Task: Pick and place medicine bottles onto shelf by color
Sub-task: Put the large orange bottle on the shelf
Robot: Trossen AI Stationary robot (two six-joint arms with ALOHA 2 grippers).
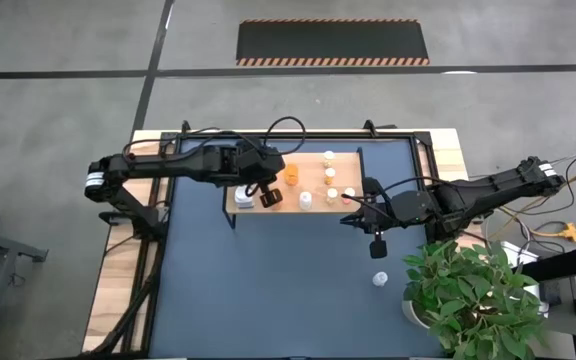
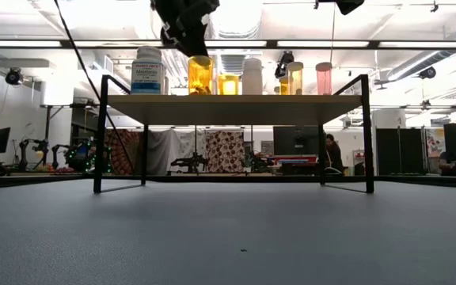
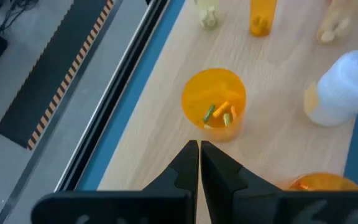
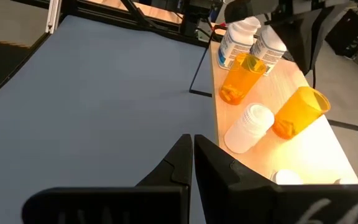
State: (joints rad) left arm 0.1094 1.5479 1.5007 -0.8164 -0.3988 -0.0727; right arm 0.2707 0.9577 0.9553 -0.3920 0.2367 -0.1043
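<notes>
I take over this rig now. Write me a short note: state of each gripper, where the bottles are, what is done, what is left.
Left gripper: shut, empty, above the shelf over an open orange bottle.
Right gripper: shut, empty, over the blue table beside the shelf's right end.
Done: white and orange bottles stand on the shelf, about eight or nine.
Left: one white bottle on the table near the plant.

dark blue tabletop (image 1: 268, 290) under a bottle-laden shelf (image 1: 313, 205), potted plant (image 1: 478, 300)
</notes>
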